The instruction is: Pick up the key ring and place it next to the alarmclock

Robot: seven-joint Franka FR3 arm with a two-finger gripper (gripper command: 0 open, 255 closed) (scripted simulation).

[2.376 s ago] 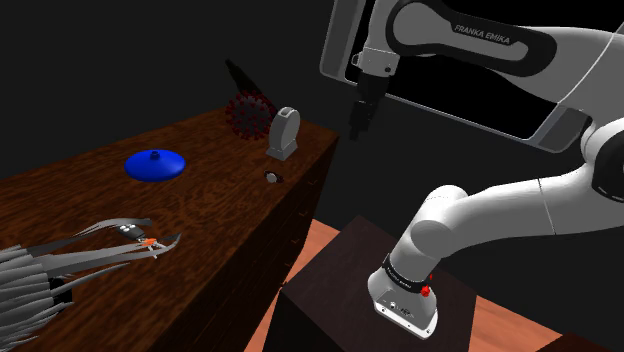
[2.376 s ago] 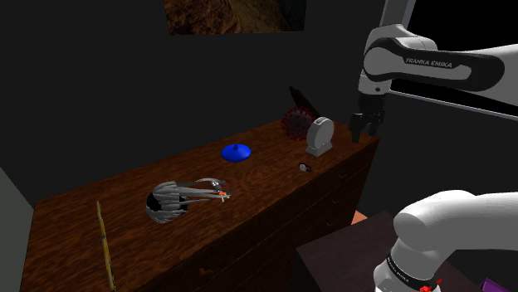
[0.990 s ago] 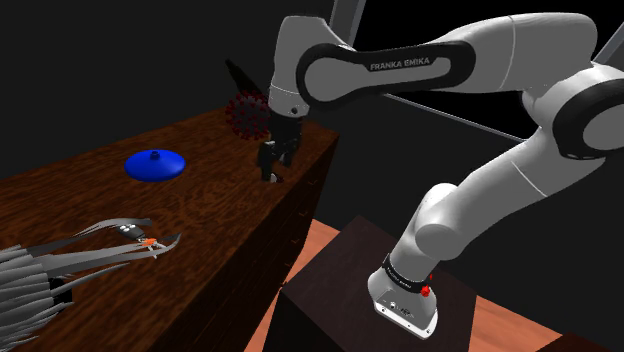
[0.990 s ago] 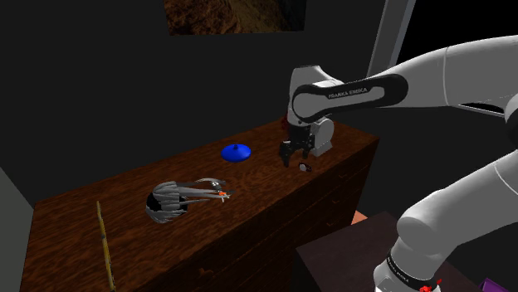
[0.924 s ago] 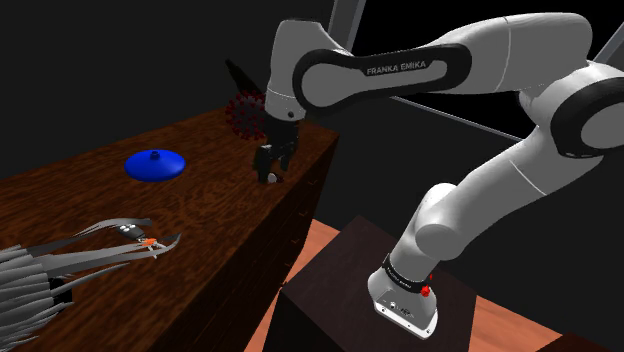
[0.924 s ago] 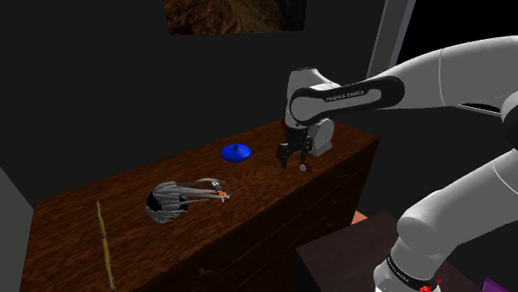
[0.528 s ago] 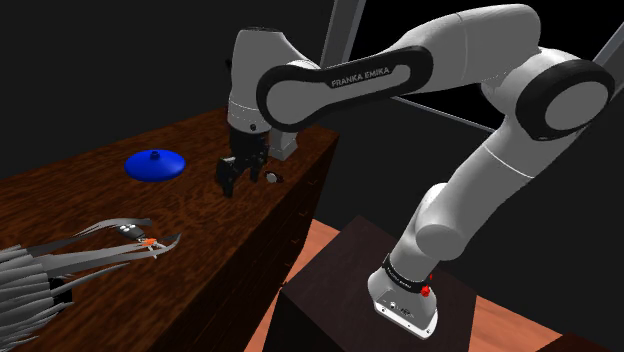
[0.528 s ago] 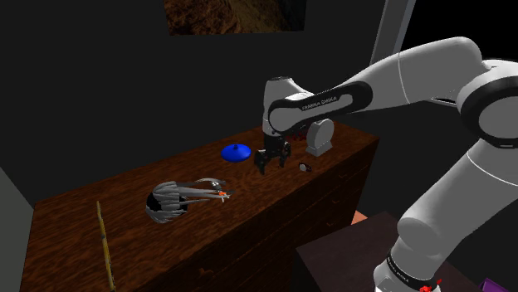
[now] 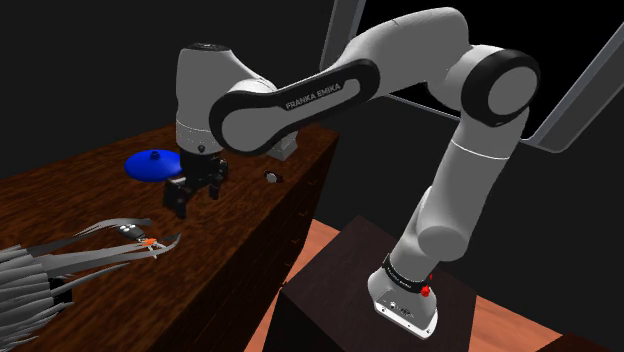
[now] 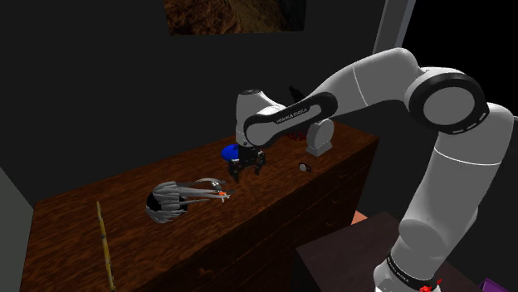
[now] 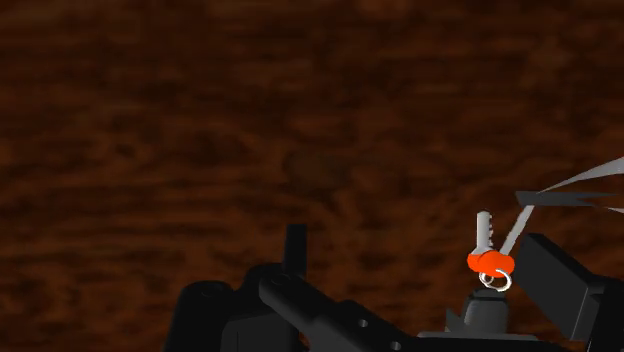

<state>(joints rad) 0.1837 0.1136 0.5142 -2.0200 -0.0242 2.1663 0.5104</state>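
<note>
The key ring is a small orange-topped key on the dark wooden dresser top, at the tip of a bundle of grey strips. It also appears as key ring and key ring. My gripper hangs open just above the wood, a short way from the key toward the grey alarm clock. The gripper holds nothing. In the wrist view the key lies ahead of the gripper, by one finger. The arm hides most of the alarm clock.
A blue domed lid sits just behind the gripper. A small grey object lies near the dresser's edge by the clock. A red spiky ball stands behind the clock. A thin stick lies at the far end.
The arm has swung from beyond the dresser's clock end, past the clock and the small grey object, along the top toward the key ring. The gripper stayed open.
</note>
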